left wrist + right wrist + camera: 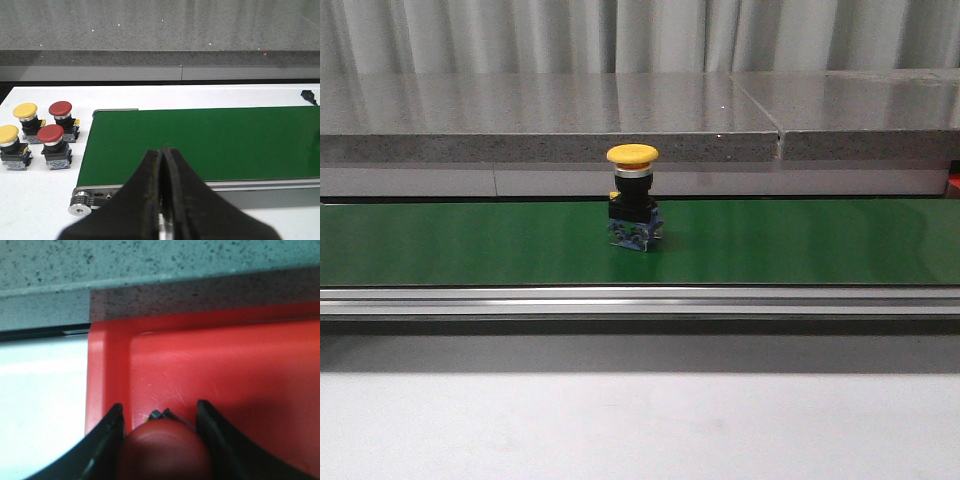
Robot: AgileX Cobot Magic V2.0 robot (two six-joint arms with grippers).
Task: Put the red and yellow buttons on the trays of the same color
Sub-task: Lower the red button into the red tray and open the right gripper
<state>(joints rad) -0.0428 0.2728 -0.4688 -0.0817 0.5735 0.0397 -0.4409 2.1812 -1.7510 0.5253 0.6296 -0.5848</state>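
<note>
A white worktop (45, 200) carries a green conveyor belt (210, 145). One yellow button (633, 195) stands upright on the belt. Beside the belt's end, two yellow buttons (25, 120) and two red buttons (55, 145) stand clustered on the worktop. A red tray (225, 370) also rests on the worktop.

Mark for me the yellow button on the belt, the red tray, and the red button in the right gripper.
yellow button (632, 154), front view, on its cap.
red tray (225, 365), right wrist view, on its bare floor.
red button (162, 452), right wrist view, on its cap between the fingers.
</note>
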